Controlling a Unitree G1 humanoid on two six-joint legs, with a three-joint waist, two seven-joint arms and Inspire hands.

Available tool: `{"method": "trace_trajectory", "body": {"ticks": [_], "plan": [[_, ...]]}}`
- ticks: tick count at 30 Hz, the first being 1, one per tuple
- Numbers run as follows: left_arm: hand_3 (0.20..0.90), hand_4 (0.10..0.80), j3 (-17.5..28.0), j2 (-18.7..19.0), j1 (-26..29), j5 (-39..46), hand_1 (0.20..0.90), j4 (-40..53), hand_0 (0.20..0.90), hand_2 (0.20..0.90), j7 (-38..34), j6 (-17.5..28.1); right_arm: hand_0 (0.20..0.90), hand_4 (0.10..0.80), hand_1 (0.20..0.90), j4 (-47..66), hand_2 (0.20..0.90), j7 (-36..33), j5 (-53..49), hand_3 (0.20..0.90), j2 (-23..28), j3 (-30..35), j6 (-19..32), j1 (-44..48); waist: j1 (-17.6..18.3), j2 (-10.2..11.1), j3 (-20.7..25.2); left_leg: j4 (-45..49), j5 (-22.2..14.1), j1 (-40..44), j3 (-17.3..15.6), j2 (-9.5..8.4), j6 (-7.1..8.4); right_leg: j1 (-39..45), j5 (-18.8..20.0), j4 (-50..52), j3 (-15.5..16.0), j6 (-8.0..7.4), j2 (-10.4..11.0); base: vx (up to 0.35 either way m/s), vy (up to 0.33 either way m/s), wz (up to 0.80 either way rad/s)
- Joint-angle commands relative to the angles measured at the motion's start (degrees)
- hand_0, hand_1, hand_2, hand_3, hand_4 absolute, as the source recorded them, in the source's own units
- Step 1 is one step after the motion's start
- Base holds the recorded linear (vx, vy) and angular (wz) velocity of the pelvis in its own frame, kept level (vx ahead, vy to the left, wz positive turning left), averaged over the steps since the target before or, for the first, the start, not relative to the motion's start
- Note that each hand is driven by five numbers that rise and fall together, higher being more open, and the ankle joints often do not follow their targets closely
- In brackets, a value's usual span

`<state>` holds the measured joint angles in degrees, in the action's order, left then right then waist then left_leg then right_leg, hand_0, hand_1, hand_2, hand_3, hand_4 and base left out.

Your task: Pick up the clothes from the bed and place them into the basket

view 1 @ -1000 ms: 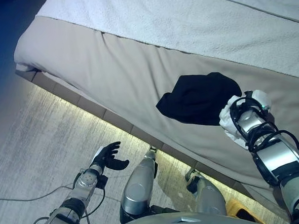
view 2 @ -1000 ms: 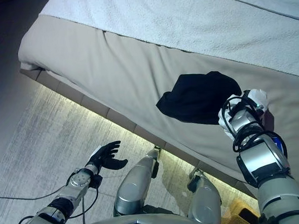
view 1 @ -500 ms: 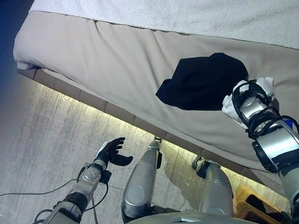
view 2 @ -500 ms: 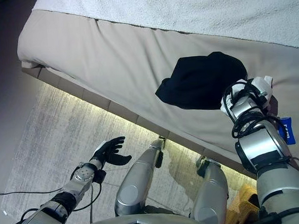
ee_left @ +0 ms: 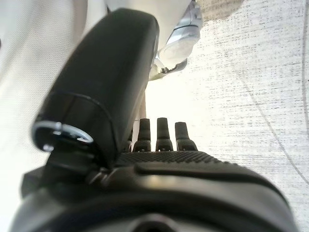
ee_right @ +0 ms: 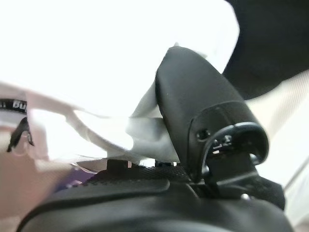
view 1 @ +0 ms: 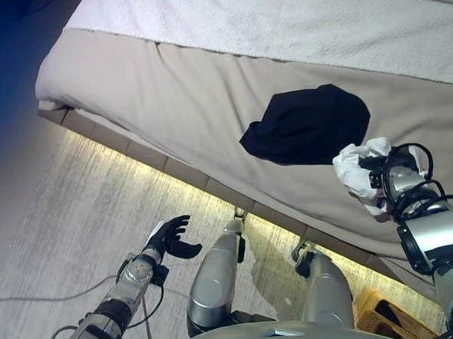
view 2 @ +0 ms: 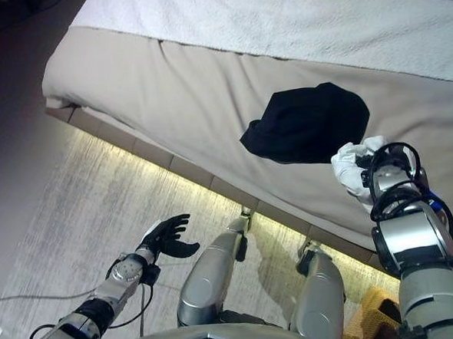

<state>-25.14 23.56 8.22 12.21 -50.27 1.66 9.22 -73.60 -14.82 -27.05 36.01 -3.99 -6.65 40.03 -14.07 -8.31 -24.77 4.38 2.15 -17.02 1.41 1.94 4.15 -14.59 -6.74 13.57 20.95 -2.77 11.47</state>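
Observation:
A black garment lies crumpled on the beige sheet of the bed. Beside its near right corner, my right hand is shut on a white cloth and holds it just over the sheet near the bed's front edge. In the right wrist view the cloth is bunched against the thumb. My left hand is open and empty, low over the floor in front of the bed, its fingers straight.
A white blanket covers the far part of the bed. A yellow basket stands on the floor at the lower right, under the right arm. A lit strip runs under the bed's edge over a pale carpet.
The camera has shifted. My right hand has drawn the white cloth a little away from the black garment, toward the bed's front edge. The left hand stays as it was.

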Motion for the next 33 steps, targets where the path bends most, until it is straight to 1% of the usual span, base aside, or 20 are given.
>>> {"method": "trace_trajectory", "body": {"ticks": [1,2,4,7,8,9,11,12,17,18,21,23,24,25,26,27,28,29,31,33], "plan": [[0.900,0.800,4.5,1.9,-4.1,-2.8,0.900,-3.4,0.900,0.900,-1.3,4.6,0.300,0.100,0.300,5.1,0.300,7.3,-15.7,0.200,0.5,5.0,10.5,-6.5,2.0,4.2,5.4,2.7,-0.2,4.7,-3.6,-0.10,-1.24,7.5,4.6,-3.4,-0.6,-0.09,-3.4,0.149,-0.019,-0.08],[0.900,0.800,4.8,1.6,-5.0,-3.3,0.900,-4.2,0.900,0.900,-1.5,5.0,0.300,0.100,0.300,6.7,0.300,10.2,-19.0,0.200,-0.6,6.4,12.0,-8.2,2.4,4.6,6.3,1.4,-0.1,6.2,-3.8,0.10,-1.09,8.8,4.8,-4.4,-0.9,-0.25,-3.7,0.144,-0.006,-0.25],[0.900,0.800,6.5,0.6,-6.9,-5.4,0.900,-6.2,0.900,0.900,-1.5,5.3,0.300,0.100,0.300,12.9,0.300,13.2,-24.4,0.200,-3.9,8.8,13.3,-13.6,3.6,5.7,8.8,-1.6,0.2,9.6,-4.8,0.45,-0.91,11.3,5.2,-6.9,-1.8,-0.71,-4.2,0.128,0.001,-0.32],[0.900,0.800,8.0,-0.3,-8.7,-7.4,0.900,-8.8,0.900,0.900,-1.6,6.3,0.300,0.100,0.300,18.3,0.300,17.8,-31.0,0.200,-7.3,11.3,13.9,-19.9,5.1,6.6,11.6,-3.4,0.6,12.0,-5.9,0.88,-0.83,13.0,6.0,-8.5,-2.6,-0.99,-4.7,0.069,0.011,-0.12],[0.900,0.800,8.8,-1.1,-9.2,-8.6,0.900,-10.7,0.900,0.900,-1.5,6.5,0.300,0.100,0.300,21.5,0.300,20.0,-34.5,0.200,-9.7,12.3,14.0,-23.4,6.3,7.1,13.3,-4.0,0.3,13.9,-6.6,1.10,-0.92,14.2,5.9,-8.9,-3.2,-0.92,-5.1,0.077,0.028,-0.19],[0.900,0.800,9.0,-1.3,-9.4,-9.2,0.900,-11.2,0.900,0.900,-1.5,6.7,0.300,0.100,0.300,22.8,0.300,21.4,-36.7,0.200,-10.7,12.6,13.9,-24.7,6.7,7.3,14.0,-4.2,0.2,14.5,-6.9,1.19,-0.95,14.7,6.0,-9.2,-3.5,-0.88,-5.3,0.128,0.023,-0.21],[0.900,0.800,9.5,-2.2,-10.2,-10.7,0.900,-12.3,0.900,0.900,-1.9,6.4,0.300,0.100,0.300,27.1,0.300,24.6,-40.5,0.200,-14.4,13.3,14.1,-29.6,8.4,7.9,16.0,-4.7,-0.5,17.0,-8.0,1.53,-1.00,16.3,5.8,-9.7,-4.4,-0.84,-5.9,0.094,0.006,-0.22],[0.900,0.800,9.7,-2.4,-10.4,-10.9,0.900,-12.2,0.900,0.900,-2.2,5.9,0.300,0.100,0.300,30.0,0.300,24.8,-42.1,0.200,-16.1,13.1,14.4,-31.6,9.2,8.2,16.6,-5.3,-0.6,18.2,-8.6,1.70,-1.11,17.1,5.7,-10.0,-4.9,-0.84,-6.1,0.035,-0.001,-0.25],[0.900,0.800,10.7,-2.9,-9.8,-9.9,0.900,-10.9,0.900,0.900,-2.1,4.7,0.300,0.100,0.300,39.2,0.300,26.7,-45.1,0.200,-20.5,13.3,17.1,-37.7,12.5,9.0,18.3,-7.7,-0.5,21.3,-10.4,2.48,-0.92,18.9,5.7,-11.3,-7.0,-1.04,-7.4,-0.032,-0.021,-0.24],[0.900,0.800,11.0,-3.2,-9.8,-9.6,0.900,-10.3,0.900,0.900,-1.8,4.6,0.300,0.100,0.300,41.0,0.300,28.5,-47.3,0.200,-21.8,13.9,18.5,-39.4,13.4,9.2,18.7,-7.7,-0.5,21.7,-10.8,2.84,-0.79,19.1,5.9,-11.8,-7.7,-1.14,-7.6,-0.064,-0.027,-0.18],[0.900,0.800,10.6,-4.0,-9.6,-9.2,0.900,-10.0,0.900,0.900,-2.1,4.7,0.300,0.100,0.300,43.8,0.300,29.7,-49.2,0.200,-23.5,14.1,20.9,-41.1,14.7,9.7,19.0,-6.7,-0.9,22.0,-11.0,3.35,-0.59,19.3,6.3,-12.4,-8.7,-1.00,-7.9,-0.069,0.000,-0.19],[0.900,0.800,10.3,-4.7,-10.0,-9.7,0.900,-9.9,0.900,0.900,-2.1,4.8,0.300,0.100,0.300,45.3,0.300,28.8,-49.0,0.200,-24.1,13.8,22.4,-41.9,15.0,10.0,19.1,-4.7,-1.6,21.4,-10.2,3.43,-0.60,19.0,6.4,-12.1,-9.4,-0.80,-7.8,-0.046,0.039,-0.15],[0.900,0.800,10.3,-5.6,-11.1,-9.5,0.900,-10.1,0.900,0.900,-2.4,5.1,0.300,0.100,0.300,46.5,0.300,26.9,-48.6,0.200,-24.1,13.0,22.1,-42.0,14.1,10.4,18.8,-2.1,-3.2,20.5,-3.6,1.35,-1.48,19.0,6.4,-11.8,-11.9,-0.52,-7.9,0.000,0.072,-0.33],[0.900,0.800,10.3,-6.4,-12.2,-8.8,0.900,-10.1,0.900,0.900,-2.9,5.5,0.300,0.100,0.300,46.8,0.300,26.8,-48.8,0.200,-23.9,12.1,21.5,-41.7,13.2,10.4,18.8,-1.4,-4.1,19.9,2.5,-1.36,-2.89,18.7,6.6,-12.0,-14.8,-0.35,-8.5,-0.038,0.100,-0.61],[0.900,0.800,10.3,-6.9,-13.1,-8.0,0.900,-10.1,0.900,0.900,-3.2,6.1,0.300,0.100,0.300,46.9,0.300,26.4,-48.7,0.200,-23.8,11.3,21.6,-41.3,12.4,10.2,19.1,-1.4,-4.2,19.2,6.5,-3.60,-4.11,18.0,7.0,-12.0,-17.1,-0.34,-9.0,-0.107,0.114,-0.95],[0.900,0.800,10.0,-7.2,-13.9,-7.7,0.900,-10.2,0.900,0.900,-2.9,7.3,0.300,0.100,0.300,46.9,0.300,25.6,-48.8,0.200,-23.7,10.6,22.1,-40.8,12.0,9.9,19.1,-0.9,-4.8,18.9,8.3,-5.16,-5.16,17.6,7.1,-12.0,-18.9,-0.54,-9.2,-0.152,0.145,-1.70],[0.900,0.800,9.6,-7.3,-14.1,-7.8,0.900,-10.4,0.900,0.900,-2.5,7.8,0.300,0.100,0.300,46.4,0.300,25.0,-49.1,0.200,-23.9,10.3,22.9,-40.2,11.9,9.7,19.0,-0.9,-5.4,19.1,7.2,-5.17,-5.68,17.3,7.4,-12.2,-19.6,-0.98,-8.8,-0.149,0.167,-1.85],[0.900,0.800,9.2,-7.3,-13.8,-8.1,0.900,-10.5,0.900,0.900,-2.1,8.1,0.300,0.100,0.300,46.0,0.300,24.3,-49.3,0.200,-24.0,10.2,23.6,-39.7,11.8,9.5,18.9,-1.5,-5.5,19.4,6.2,-4.88,-5.86,17.2,7.6,-12.3,-19.7,-1.36,-8.5,-0.152,0.170,-1.79],[0.900,0.800,7.4,-6.9,-12.4,-9.2,0.900,-10.8,0.900,0.900,-1.9,7.6,0.300,0.100,0.300,44.6,0.300,23.1,-50.0,0.200,-24.6,10.5,26.5,-39.1,12.1,9.1,18.8,-3.4,-5.1,20.3,4.8,-4.54,-5.90,16.5,8.7,-12.2,-19.4,-2.88,-7.0,-0.162,0.163,-0.96],[0.900,0.800,6.0,-6.2,-10.9,-9.4,0.900,-11.1,0.900,0.900,-2.2,7.1,0.300,0.100,0.300,44.1,0.300,22.0,-50.5,0.200,-25.1,11.0,28.3,-39.0,12.9,9.0,18.7,-5.5,-4.8,20.9,4.2,-4.73,-6.20,14.7,10.7,-11.4,-19.9,-4.78,-5.4,-0.151,0.144,-0.65]]}}
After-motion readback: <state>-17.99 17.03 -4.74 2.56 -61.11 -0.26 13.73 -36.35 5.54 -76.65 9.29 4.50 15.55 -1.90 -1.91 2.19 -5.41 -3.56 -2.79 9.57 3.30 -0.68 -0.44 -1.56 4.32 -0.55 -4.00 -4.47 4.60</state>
